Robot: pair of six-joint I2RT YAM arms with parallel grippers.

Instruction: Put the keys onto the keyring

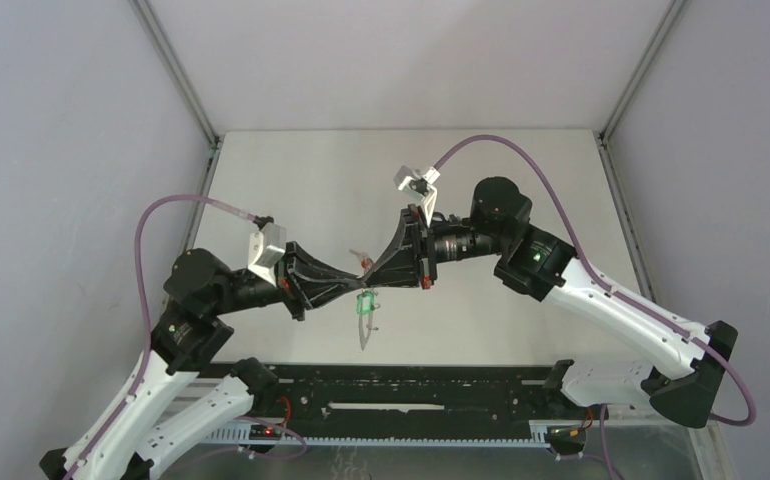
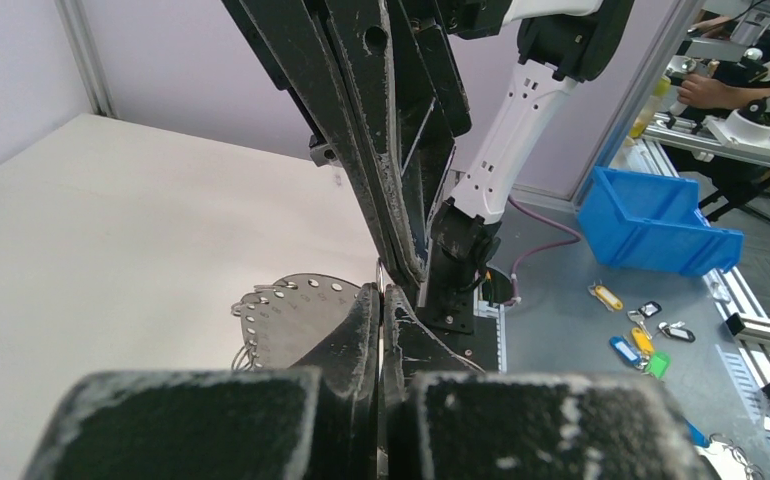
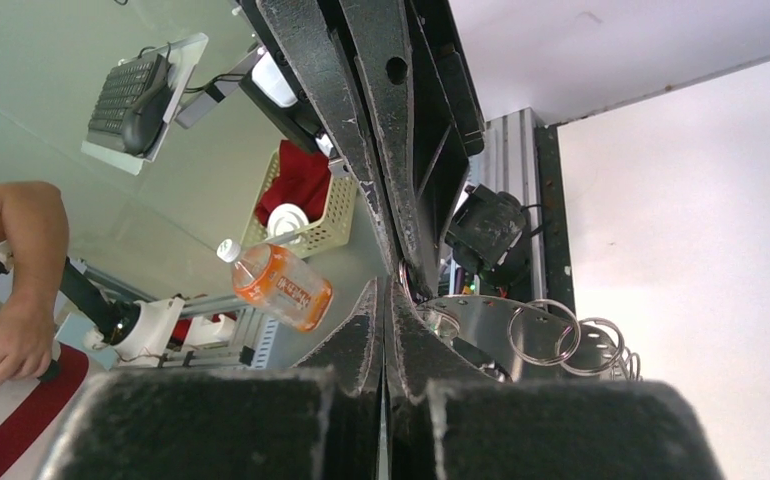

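My two grippers meet tip to tip above the middle of the table [image 1: 521,190]. The left gripper [image 1: 353,273] [image 2: 381,292] is shut, and a thin metal loop of the keyring [image 2: 378,272] stands out of its tips. The right gripper [image 1: 374,266] [image 3: 383,288] is shut right against it; what it pinches is hidden. A small red piece [image 1: 366,261] shows behind the tips. A green key [image 1: 366,303] tag shows just below them. A perforated metal plate [image 2: 296,320] [image 3: 481,325] carrying several wire rings [image 3: 544,332] sits under the fingertips.
A black rail [image 1: 401,392] runs along the near table edge between the arm bases. Off the table are a blue bin [image 2: 656,225], loose coloured key tags [image 2: 641,338], an orange bottle [image 3: 281,288] and a person's arm [image 3: 11,250].
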